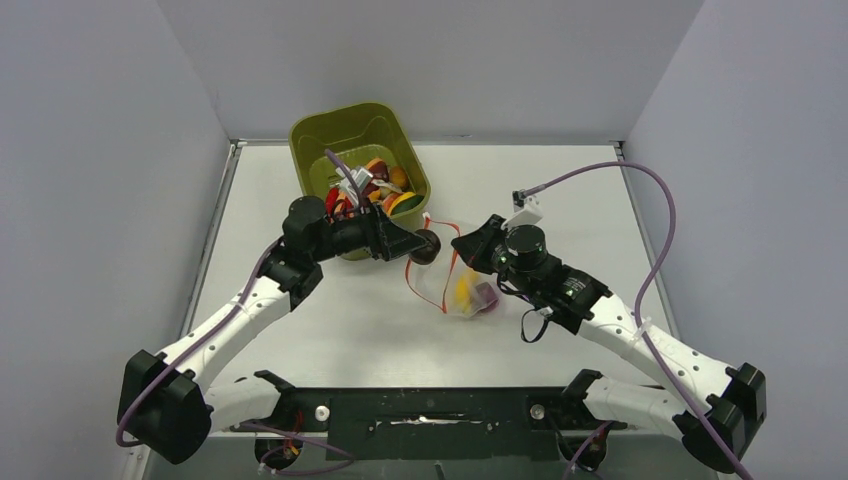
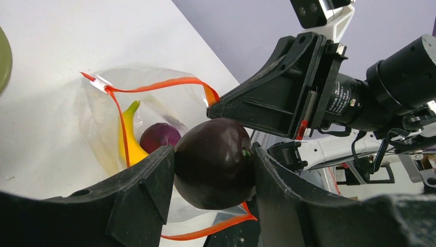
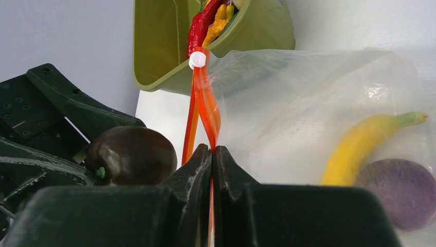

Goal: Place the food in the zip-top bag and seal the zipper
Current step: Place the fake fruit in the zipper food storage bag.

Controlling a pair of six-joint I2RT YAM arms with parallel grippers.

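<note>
By the zip-top bag (image 3: pixel 308 92), left end effector (image 1: pixel 421 246) clamps a dark fruit (image 2: pixel 213 162); right end effector (image 3: pixel 212 155) pinches the zipper (image 3: pixel 204 105).

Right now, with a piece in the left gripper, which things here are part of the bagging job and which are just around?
Job: zip-top bag; zipper, pinched by right gripper; dark round piece in left gripper; banana and purple piece, already bagged; remaining food.

Just there: olive-green bin holding it; purple cable.
</note>
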